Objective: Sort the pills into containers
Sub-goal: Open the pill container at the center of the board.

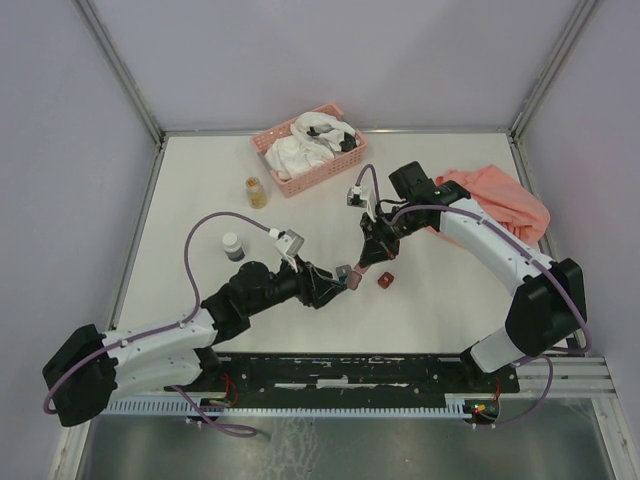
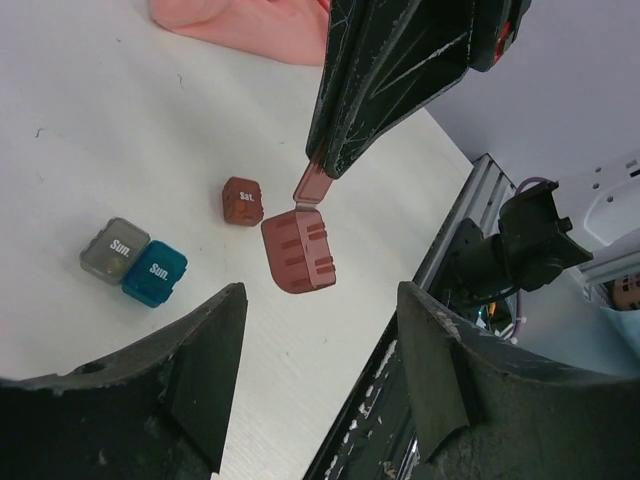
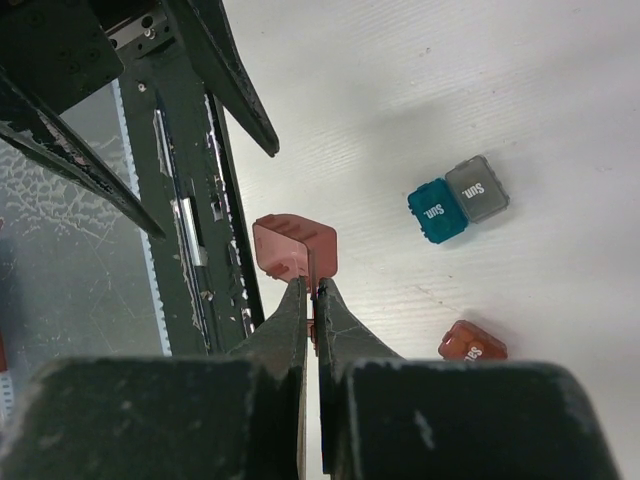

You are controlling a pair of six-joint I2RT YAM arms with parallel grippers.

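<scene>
My right gripper [image 3: 312, 290] is shut on the thin lid of an open dark red container [image 3: 295, 248] and holds it well above the table; from above, the right gripper [image 1: 368, 262] is at mid-table. The left wrist view shows that container [image 2: 298, 250] hanging empty from the right gripper's fingers [image 2: 380, 90]. My left gripper [image 2: 320, 370] stands open right beside it, with nothing between its fingers. A second dark red container [image 2: 242, 200], a grey one [image 2: 115, 250] and a teal one [image 2: 155, 272] rest shut on the table. The jar of amber pills [image 1: 257, 192] stands far back left.
A second white-capped jar [image 1: 232, 246] with dark contents stands left of the arms. A pink basket [image 1: 318, 178] of white cloth sits at the back. A salmon cloth [image 1: 500, 200] lies at the right. The table's front rail [image 2: 450, 240] runs some way in front of the held container.
</scene>
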